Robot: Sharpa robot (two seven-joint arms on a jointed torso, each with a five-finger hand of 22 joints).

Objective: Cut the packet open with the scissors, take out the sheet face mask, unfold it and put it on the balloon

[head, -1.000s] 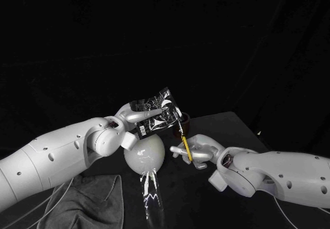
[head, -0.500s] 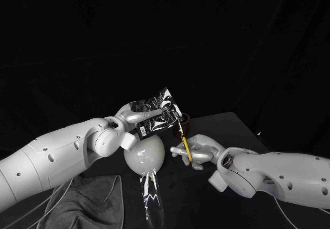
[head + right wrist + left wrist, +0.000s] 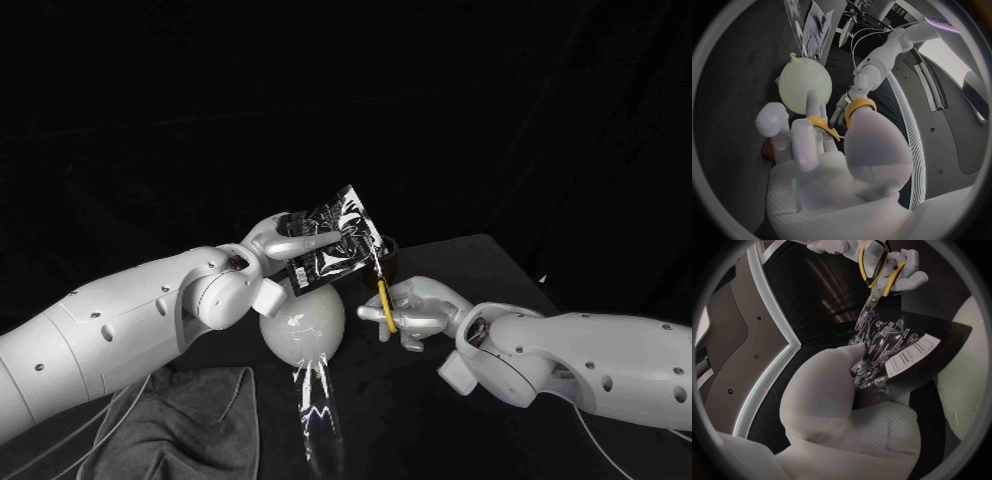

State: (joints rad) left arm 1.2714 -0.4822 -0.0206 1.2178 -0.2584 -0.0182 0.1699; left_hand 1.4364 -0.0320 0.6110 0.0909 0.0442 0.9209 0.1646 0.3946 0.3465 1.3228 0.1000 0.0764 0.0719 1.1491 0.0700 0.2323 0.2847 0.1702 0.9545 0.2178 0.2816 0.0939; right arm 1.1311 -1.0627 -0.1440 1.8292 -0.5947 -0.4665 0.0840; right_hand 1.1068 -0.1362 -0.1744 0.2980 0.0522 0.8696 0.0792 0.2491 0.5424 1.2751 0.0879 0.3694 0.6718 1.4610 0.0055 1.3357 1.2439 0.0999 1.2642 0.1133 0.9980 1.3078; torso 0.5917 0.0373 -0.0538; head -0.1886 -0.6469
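Head view showed me my left hand point(image 3: 284, 238) holding the packet point(image 3: 335, 238) up, just above the balloon point(image 3: 303, 322). My right hand point(image 3: 411, 312) held the scissors point(image 3: 382, 290), blades at the packet's right edge.

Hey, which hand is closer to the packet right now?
Left. The left hand holds the packet; the right hand sits lower, apart from it, gripping the scissors, whose blades reach the packet's edge.

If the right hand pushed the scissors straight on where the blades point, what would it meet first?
The packet, held up by the left hand. The scissors in the right hand seem to touch its edge, though depth is unclear.
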